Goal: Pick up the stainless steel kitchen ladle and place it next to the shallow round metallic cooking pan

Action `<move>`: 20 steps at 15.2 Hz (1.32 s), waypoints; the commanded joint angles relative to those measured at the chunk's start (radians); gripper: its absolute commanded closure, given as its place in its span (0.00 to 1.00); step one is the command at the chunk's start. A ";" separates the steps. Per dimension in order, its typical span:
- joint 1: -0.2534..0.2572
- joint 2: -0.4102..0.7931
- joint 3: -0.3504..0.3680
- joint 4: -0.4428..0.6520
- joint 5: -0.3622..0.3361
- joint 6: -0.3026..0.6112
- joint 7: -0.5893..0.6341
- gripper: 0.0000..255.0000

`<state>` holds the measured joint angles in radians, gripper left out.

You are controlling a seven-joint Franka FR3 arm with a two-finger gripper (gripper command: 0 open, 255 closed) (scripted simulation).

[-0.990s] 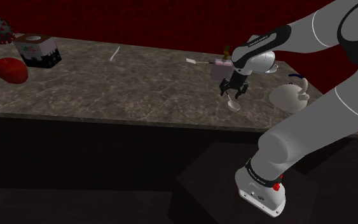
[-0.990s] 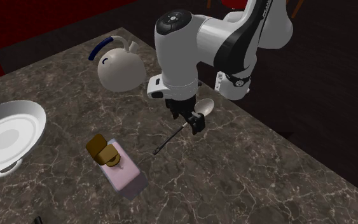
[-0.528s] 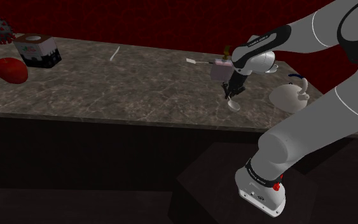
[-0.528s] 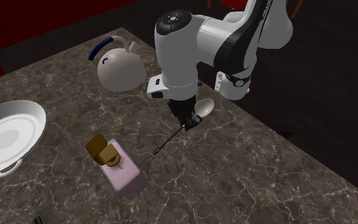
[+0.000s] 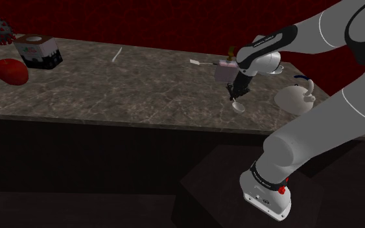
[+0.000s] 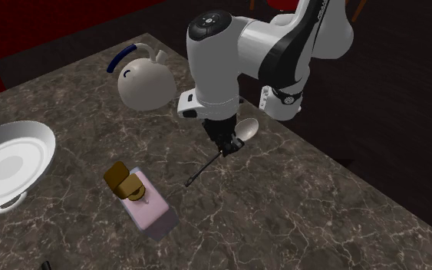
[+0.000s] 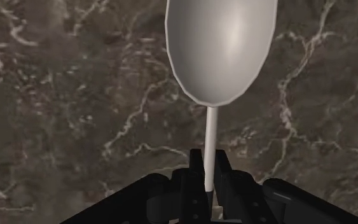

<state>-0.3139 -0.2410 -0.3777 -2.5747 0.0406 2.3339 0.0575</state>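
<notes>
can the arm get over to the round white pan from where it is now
Probably yes, though it is a long stretch. The black gripper, jaws shut on the grey round-bowled ladle, has bare dark marble counter between the white kettle and pink box toward the shallow round white pan.

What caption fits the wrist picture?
Gripper shut on the thin handle of the ladle, over a dark veined counter.

Ladle on counter nr kettle; pan well apart at 2nd exterior view's left.
</notes>
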 commanded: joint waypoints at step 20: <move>-0.020 -0.155 0.040 0.159 -0.052 -0.306 0.069 1.00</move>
<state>-0.3327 -0.3917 -0.3377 -2.4272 -0.0099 2.0444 0.1256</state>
